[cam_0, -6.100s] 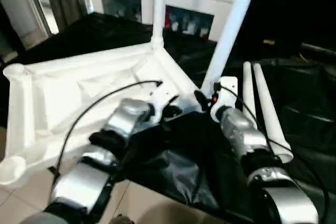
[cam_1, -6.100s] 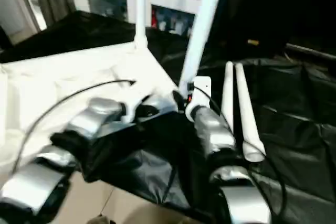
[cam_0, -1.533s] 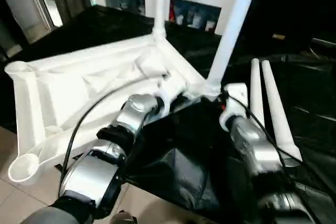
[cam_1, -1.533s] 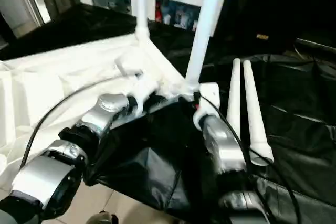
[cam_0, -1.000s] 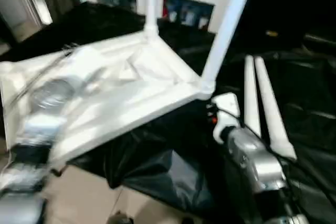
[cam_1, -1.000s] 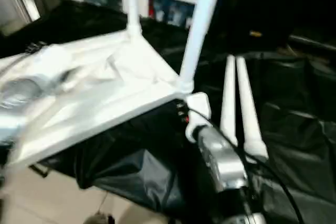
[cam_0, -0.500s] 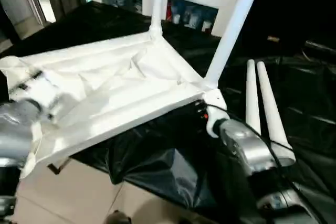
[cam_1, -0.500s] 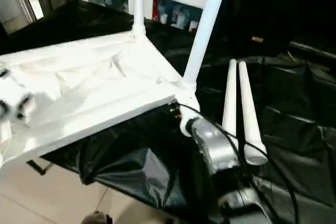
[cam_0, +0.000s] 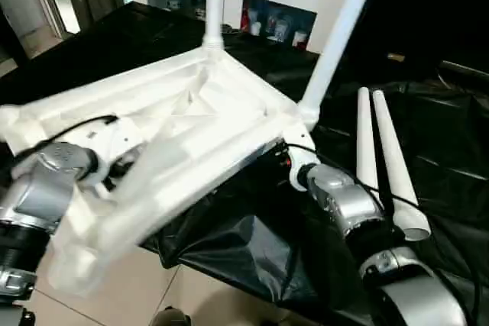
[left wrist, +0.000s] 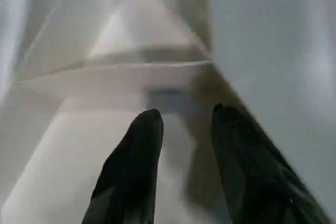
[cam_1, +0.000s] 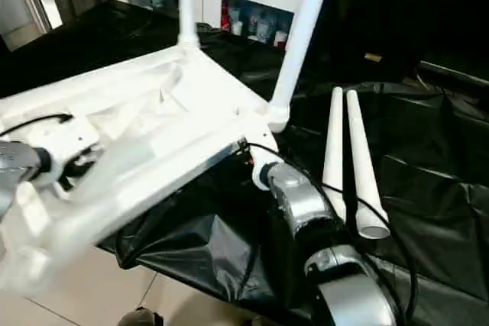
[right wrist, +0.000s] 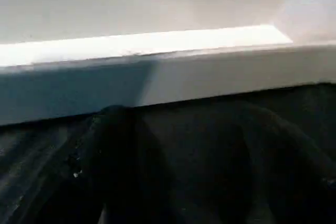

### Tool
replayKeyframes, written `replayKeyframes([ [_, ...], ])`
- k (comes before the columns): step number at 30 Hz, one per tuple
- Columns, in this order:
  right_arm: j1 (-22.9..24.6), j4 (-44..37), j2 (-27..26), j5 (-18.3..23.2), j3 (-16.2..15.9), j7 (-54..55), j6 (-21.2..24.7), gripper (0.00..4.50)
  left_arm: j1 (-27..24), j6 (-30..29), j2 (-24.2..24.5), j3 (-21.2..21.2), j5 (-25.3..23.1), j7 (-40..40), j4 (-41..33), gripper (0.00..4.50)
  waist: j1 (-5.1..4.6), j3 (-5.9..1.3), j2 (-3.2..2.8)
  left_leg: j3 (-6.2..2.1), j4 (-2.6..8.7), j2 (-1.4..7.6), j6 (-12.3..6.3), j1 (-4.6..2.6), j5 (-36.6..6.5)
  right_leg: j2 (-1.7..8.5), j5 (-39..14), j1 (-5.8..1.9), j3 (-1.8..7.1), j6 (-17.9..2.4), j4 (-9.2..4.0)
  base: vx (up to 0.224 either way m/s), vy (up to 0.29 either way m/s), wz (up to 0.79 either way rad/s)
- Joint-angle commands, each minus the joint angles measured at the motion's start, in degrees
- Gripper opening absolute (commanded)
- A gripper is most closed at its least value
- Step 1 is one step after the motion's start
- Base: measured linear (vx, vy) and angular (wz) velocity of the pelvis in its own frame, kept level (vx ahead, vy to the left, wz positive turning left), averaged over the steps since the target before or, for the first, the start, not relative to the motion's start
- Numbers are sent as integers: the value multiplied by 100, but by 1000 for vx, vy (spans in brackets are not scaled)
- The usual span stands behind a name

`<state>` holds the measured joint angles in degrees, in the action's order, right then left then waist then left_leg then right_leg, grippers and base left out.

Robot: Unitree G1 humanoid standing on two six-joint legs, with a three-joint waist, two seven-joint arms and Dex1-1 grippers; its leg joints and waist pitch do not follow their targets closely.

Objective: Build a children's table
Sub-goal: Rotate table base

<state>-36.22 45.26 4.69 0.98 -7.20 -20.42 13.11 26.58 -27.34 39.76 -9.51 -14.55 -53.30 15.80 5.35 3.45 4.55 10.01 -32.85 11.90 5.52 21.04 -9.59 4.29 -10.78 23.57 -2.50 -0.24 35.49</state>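
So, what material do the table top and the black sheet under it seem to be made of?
The table top looks like white moulded plastic: smooth, matte, with ribs on its underside. The black sheet seems a thin plastic film: it is glossy and creased, with bright highlights on its folds.

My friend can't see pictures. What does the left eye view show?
An upside-down white table top lies on black sheeting with two legs standing up. Two more loose legs lie to the right. The robot's silver arms reach to it, left gripper on its underside.
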Motion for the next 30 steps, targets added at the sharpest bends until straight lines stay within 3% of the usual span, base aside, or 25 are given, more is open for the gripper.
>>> replayKeyframes([
  [1,-129,126,26,-33,48,-26,-185,381,34,200,-237,-482,545,-870,-354,178,-2,-407,-197,23,362,66,251,-106,-931,292,-155,-288,209,-1262,-281,0,0,0],
  [3,-121,173,88,-28,74,-31,-230,381,112,337,-330,-692,736,-1361,-446,178,-3,-412,-180,22,359,74,261,-113,-946,290,-102,-290,210,-1276,-269,0,0,0],
  [4,-95,167,131,-30,89,-31,-237,381,206,429,-429,-800,745,-1501,-378,178,-1,-409,-214,34,353,68,270,-132,-974,270,-45,-277,207,-1297,-278,0,0,0],
  [7,-8,102,243,-25,147,-33,-223,381,532,668,-723,-985,699,-1650,-22,178,5,-397,-225,33,356,61,286,-107,-1151,282,-203,-304,214,-1264,-304,0,0,0],
  [8,23,81,283,-25,170,-27,-219,381,673,754,-808,-1051,653,-1688,162,178,7,-402,-264,20,353,59,307,-99,-1177,291,-244,-319,215,-1252,-296,0,0,0],
  [9,55,70,328,-28,196,-20,-226,381,815,868,-903,-1104,583,-1681,383,178,3,-412,-261,19,343,53,314,-102,-1211,292,-291,-322,218,-1232,-297,0,0,0],
  [10,73,60,356,-31,209,-15,-227,381,895,939,-955,-1135,538,-1666,511,178,-16,-406,-221,17,342,51,298,-82,-1210,298,-354,-340,219,-1229,-309,0,0,0],
  [12,133,-2,456,-31,250,-12,-224,381,1190,1231,-1141,-1220,354,-1494,1019,178,-20,-392,-278,14,335,37,275,-91,-1307,292,-566,-324,222,-1189,-353,0,0,0],
  [13,139,-10,475,-30,258,-11,-228,381,1258,1296,-1179,-1231,312,-1423,1147,178,-34,-406,-255,4,336,50,279,-80,-1311,298,-592,-351,218,-1190,-347,0,0,0],
  [15,150,-69,529,-39,282,-21,-229,381,1442,1535,-1275,-1252,188,-1188,1519,178,-35,-407,-274,-8,327,45,240,-61,-1246,303,-615,-357,212,-1192,-346,0,0,0],
  [17,163,-184,601,-46,328,-30,-218,381,1691,1787,-1404,-1269,30,-777,2032,178,-37,-405,-289,-1,315,45,210,-86,-1315,287,-686,-333,211,-1198,-371,0,0,0],
  [19,146,-316,715,-31,429,14,-188,381,2073,2139,-1569,-1303,-185,-82,2789,178,-27,-409,-363,-20,312,48,219,-89,-1347,287,-696,-344,205,-1186,-364,0,0,0],
  [21,137,-360,751,-20,470,37,-177,381,2247,2337,-1624,-1334,-279,217,3151,178,-29,-409,-311,-26,307,40,192,-69,-1363,281,-785,-365,197,-1145,-372,0,0,0],
  [23,137,-469,823,1,532,58,-151,381,2548,2563,-1732,-1343,-473,1037,3748,178,-21,-401,-374,-35,300,38,185,-67,-1381,276,-797,-350,194,-1135,-377,0,0,0],
  [26,169,-631,915,16,591,76,-111,381,2887,2817,-1950,-1078,-484,2375,4368,178,-18,-410,-334,-20,270,18,117,-44,-1225,258,-601,-369,190,-1184,-358,0,0,0],
  [28,193,-705,939,23,609,88,-79,381,2985,3001,-2049,-889,-387,2845,4566,178,5,-428,-334,-25,253,20,29,-41,-1104,277,-450,-386,183,-1250,-353,0,0,0],
  [29,223,-789,954,29,621,87,-40,381,2992,3120,-2105,-720,-229,2890,4582,178,3,-428,-262,-15,253,21,-31,-31,-1051,273,-425,-386,178,-1264,-356,0,0,0],
  [30,236,-827,961,32,628,85,-22,381,2989,3162,-2131,-642,-145,2861,4575,178,21,-425,-280,-22,251,12,-47,-26,-991,285,-422,-399,174,-1294,-342,0,0,0],
])
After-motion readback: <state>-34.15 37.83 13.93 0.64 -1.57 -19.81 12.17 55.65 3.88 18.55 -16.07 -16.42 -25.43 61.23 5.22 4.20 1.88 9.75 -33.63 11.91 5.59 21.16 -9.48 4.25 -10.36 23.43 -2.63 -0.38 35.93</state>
